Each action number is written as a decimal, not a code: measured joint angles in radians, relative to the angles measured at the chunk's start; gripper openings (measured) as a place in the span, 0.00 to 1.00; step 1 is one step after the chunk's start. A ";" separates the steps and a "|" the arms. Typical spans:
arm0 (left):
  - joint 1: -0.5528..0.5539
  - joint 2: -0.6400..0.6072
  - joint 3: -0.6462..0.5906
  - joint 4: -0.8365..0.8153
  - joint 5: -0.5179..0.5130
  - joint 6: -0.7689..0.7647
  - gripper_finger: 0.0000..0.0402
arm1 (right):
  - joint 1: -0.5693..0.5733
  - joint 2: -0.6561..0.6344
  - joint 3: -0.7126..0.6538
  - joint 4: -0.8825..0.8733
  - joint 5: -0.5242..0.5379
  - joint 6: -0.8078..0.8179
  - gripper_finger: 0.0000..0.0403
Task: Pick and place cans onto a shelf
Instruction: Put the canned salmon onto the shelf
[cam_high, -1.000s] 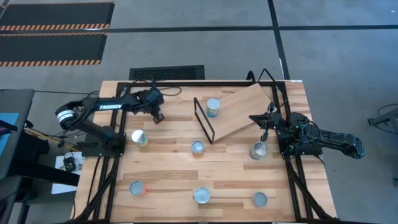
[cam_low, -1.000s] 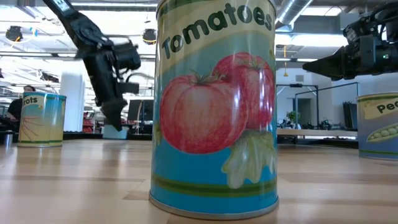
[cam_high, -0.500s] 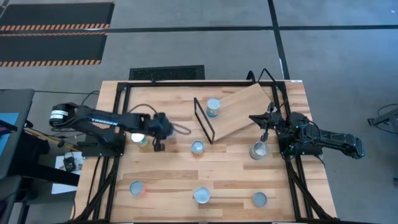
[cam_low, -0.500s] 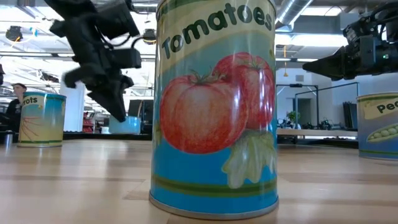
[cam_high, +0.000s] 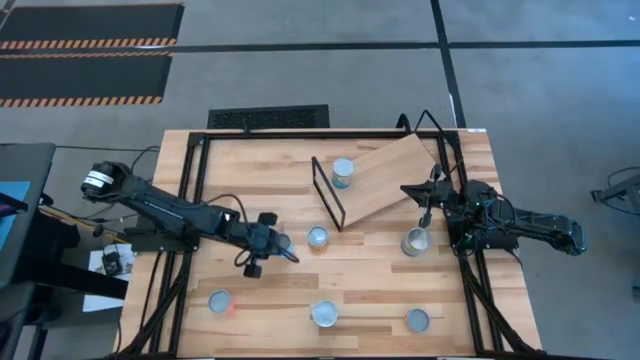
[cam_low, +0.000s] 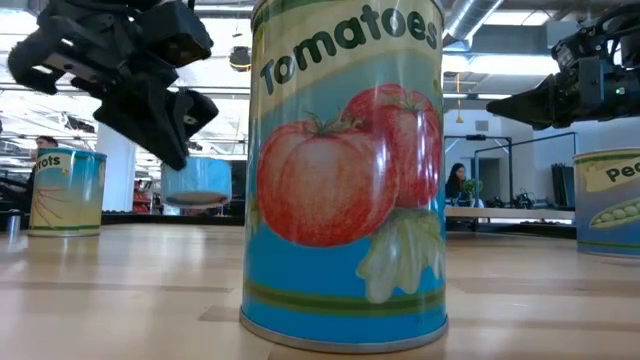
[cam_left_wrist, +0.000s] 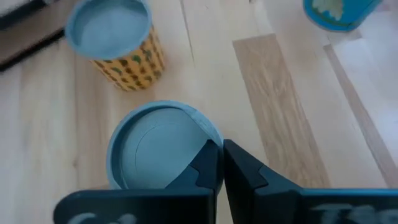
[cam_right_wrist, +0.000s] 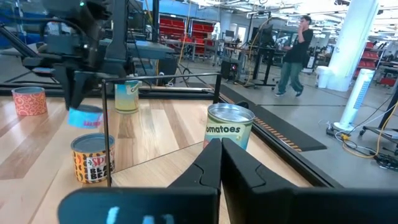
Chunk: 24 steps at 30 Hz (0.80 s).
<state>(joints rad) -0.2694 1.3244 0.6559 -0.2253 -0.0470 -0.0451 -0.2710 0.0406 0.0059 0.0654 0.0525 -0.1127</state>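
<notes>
My left jaws, left of centre in the high view, were clenched on a teal can (cam_low: 197, 185) lifted off the worktop (cam_high: 260, 290). Next, I judged, came the carry toward the cans at lower centre. My right jaws idled pinched together, empty, at the right.

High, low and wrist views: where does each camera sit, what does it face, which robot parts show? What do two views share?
High view: above the table, facing straight down; left arm and right arm show.
Low view: at tabletop height, facing level past a Tomatoes can; both arms show.
Left wrist view: on the left arm, facing down at a can; left gripper's fingers shut.
Right wrist view: on the right arm, facing across the table; right gripper's fingers show.
Shared: high and right wrist views show the shelf.
</notes>
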 joint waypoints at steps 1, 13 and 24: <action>-0.013 0.015 0.000 0.012 -0.009 -0.016 0.00 | 0.000 0.000 0.000 0.002 0.000 0.000 0.07; -0.103 0.265 0.112 0.076 -0.018 -0.030 0.00 | 0.002 0.000 0.000 -0.004 -0.002 0.000 0.07; -0.132 0.348 0.221 0.040 -0.004 0.042 0.10 | 0.002 0.000 0.000 -0.002 -0.002 0.139 0.07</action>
<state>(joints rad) -0.4012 1.6721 0.8773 -0.1848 -0.0508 -0.0032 -0.2691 0.0406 0.0059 0.0635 0.0502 0.0265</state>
